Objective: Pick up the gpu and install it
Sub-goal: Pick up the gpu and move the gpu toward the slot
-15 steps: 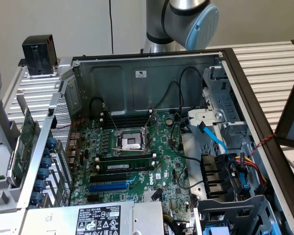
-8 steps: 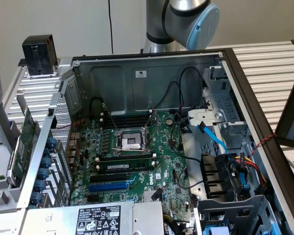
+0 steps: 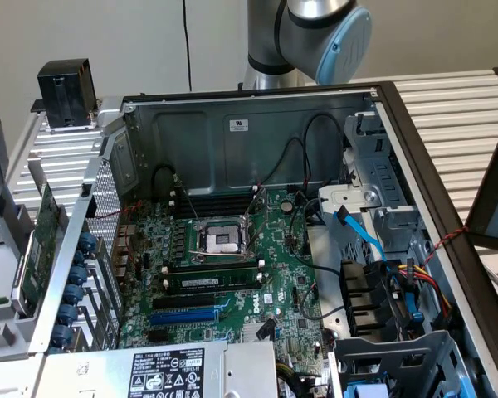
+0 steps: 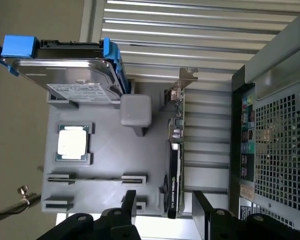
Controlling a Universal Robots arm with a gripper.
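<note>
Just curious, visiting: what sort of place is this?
Likely a robotics bench for computer assembly: an open PC case, a grey parts tray holding the gpu, and a robot arm.

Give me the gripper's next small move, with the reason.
Probably ease closer to the gpu. The gripper is open and holds nothing, and the card stands on edge in the grey holder, roughly in line with the gap between the fingers.

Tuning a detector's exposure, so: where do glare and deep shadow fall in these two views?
Exterior view: even, soft light across the motherboard, only a mild sheen on the case's back wall. Wrist view: washed-out white patch at the grey tray edge, hard drive top gleaming, gpu shroud nearly black, gripper dark against that patch.
</note>
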